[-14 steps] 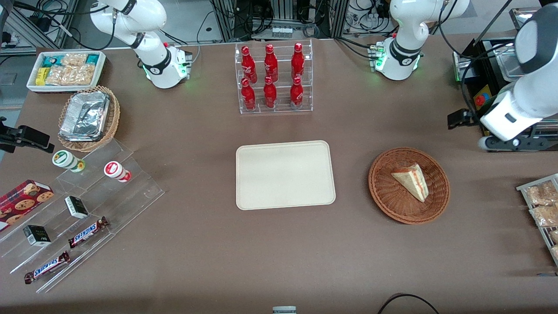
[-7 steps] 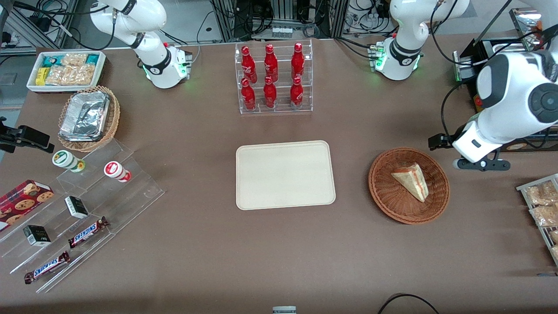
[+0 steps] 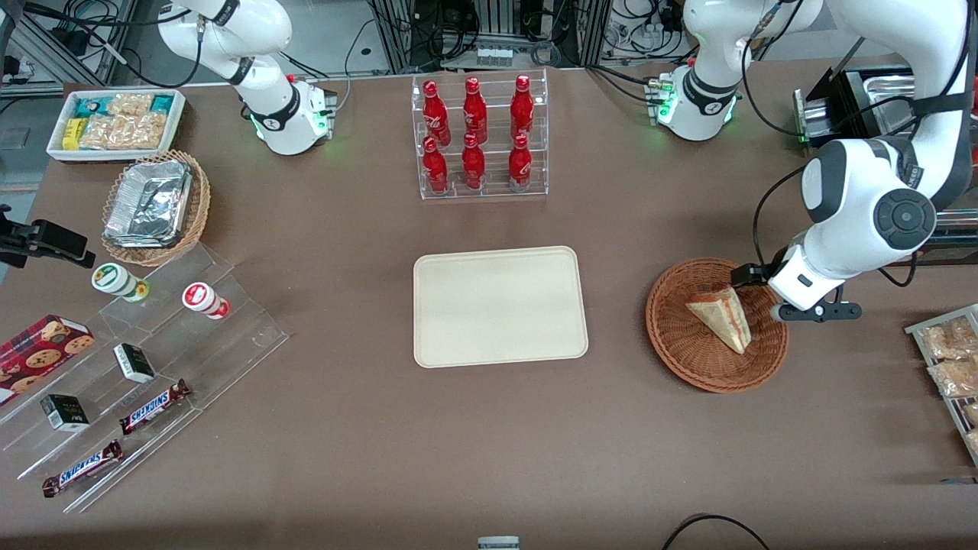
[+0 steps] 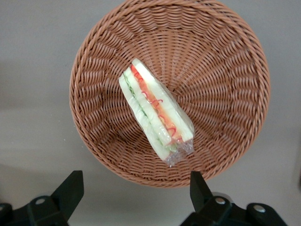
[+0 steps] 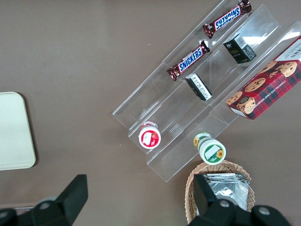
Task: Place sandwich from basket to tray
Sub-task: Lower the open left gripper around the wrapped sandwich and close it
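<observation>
Your bench (image 3: 367,428) is a broad brown surface, with cable runs and metal framing in the room at its edge farthest from the front camera. Near the middle lies the tray (image 3: 500,305), flat and bare. Farther from the camera than the tray stands a clear rack of red bottles (image 3: 477,137). Toward the parked arm's end you have a stepped clear display (image 3: 153,367) with candy bars and small boxes, a tan wicker basket holding a foil container (image 3: 153,206), and a white bin of snack packets (image 3: 114,122).

Toward the working arm's end sits the basket (image 3: 688,344), and the sandwich (image 3: 722,317) lies in it on its side, its layered cut edge showing clearly in the left wrist view (image 4: 155,110). Your pincer (image 4: 134,195) hangs above the basket's rim at the working arm's end, fingers (image 4: 70,190) spread wide and holding nothing, clear of the sandwich.
</observation>
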Available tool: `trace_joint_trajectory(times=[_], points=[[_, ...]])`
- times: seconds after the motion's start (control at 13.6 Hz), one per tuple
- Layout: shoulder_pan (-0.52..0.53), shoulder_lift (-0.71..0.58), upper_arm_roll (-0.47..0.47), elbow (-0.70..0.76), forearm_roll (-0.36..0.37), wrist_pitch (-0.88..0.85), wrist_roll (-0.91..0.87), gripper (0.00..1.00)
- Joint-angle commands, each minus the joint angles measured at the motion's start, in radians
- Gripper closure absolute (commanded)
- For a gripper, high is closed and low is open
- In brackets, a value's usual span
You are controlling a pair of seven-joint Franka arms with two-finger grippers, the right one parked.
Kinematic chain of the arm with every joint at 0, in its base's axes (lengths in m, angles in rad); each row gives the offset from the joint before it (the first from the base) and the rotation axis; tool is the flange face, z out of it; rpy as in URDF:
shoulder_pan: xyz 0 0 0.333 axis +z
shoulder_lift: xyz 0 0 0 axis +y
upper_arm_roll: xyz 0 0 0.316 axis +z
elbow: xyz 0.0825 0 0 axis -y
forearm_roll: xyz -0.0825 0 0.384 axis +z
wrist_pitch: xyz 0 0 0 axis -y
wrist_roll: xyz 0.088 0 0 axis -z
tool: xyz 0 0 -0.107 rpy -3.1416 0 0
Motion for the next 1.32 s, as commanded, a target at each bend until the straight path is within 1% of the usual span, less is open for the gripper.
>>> trace_joint_trajectory(times=[0.0, 0.37, 0.59, 1.25], points=[[-0.028, -0.003, 0.005, -0.013, -0.001, 0.03, -0.172, 0.0], [-0.034, 0.02, 0.005, -0.013, -0.012, 0.075, -0.549, 0.0], [-0.048, 0.04, 0.005, -0.013, -0.012, 0.104, -0.691, 0.0], [-0.048, 0.093, 0.002, -0.035, -0.015, 0.188, -0.74, 0.0]])
